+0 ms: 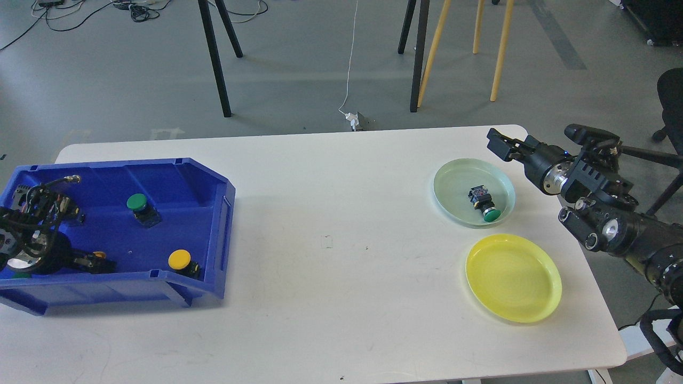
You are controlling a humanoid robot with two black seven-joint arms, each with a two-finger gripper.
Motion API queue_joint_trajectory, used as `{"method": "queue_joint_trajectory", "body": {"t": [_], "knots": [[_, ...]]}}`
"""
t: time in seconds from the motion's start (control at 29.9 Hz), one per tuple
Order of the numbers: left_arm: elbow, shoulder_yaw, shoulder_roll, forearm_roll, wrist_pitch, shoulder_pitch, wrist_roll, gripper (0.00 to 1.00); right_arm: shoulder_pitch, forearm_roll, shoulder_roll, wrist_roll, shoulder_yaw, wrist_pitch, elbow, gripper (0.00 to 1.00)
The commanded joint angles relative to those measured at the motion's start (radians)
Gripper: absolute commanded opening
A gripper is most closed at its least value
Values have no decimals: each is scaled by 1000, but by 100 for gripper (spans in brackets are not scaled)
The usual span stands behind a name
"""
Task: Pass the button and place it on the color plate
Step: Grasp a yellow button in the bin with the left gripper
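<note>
A blue bin (227, 197) at the left holds a green button (137, 202), a yellow button (179, 260) and a second yellow button (98, 255). My left gripper (90, 262) is low inside the bin, with its dark fingers at this second button. I cannot tell whether they grip it. A pale green plate (453, 181) at the right holds a green button (491, 214) lying on its side. A yellow plate (512, 277) in front of it is empty. My right gripper (499, 144) hovers just beyond the green plate's far right rim, holding nothing.
A sliver of another green cap (21, 275) shows at the bin's front left corner. The white table (331, 298) ends close behind the right gripper. Chair and easel legs (421, 53) stand on the floor beyond the table.
</note>
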Motion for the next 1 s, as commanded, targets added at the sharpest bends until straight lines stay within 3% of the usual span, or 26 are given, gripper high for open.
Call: {"method": "queue_joint_trajectory", "body": {"t": [0.0, 0.1, 0.33, 0.47, 0.64, 0.97], "knots": [[0, 2, 0, 4, -6, 2, 0, 74, 0, 0, 1, 0, 0, 0, -5, 98], [0, 2, 0, 5, -8, 2, 0, 69, 2, 0, 1, 0, 0, 0, -5, 98], [-7, 23, -2, 10, -11, -3, 0, 35, 8, 0, 1, 0, 0, 1, -6, 98], [-10, 37, -2, 8, -11, -12, 0, 24, 9, 0, 1, 0, 0, 0, -5, 98], [-11, 32, 4, 1, -25, -24, 0, 23, 12, 0, 1, 0, 0, 1, -6, 98], [-48, 23, 56, -4, -30, -179, 0, 23, 26, 0, 38, 0, 0, 9, -35, 98]]}}
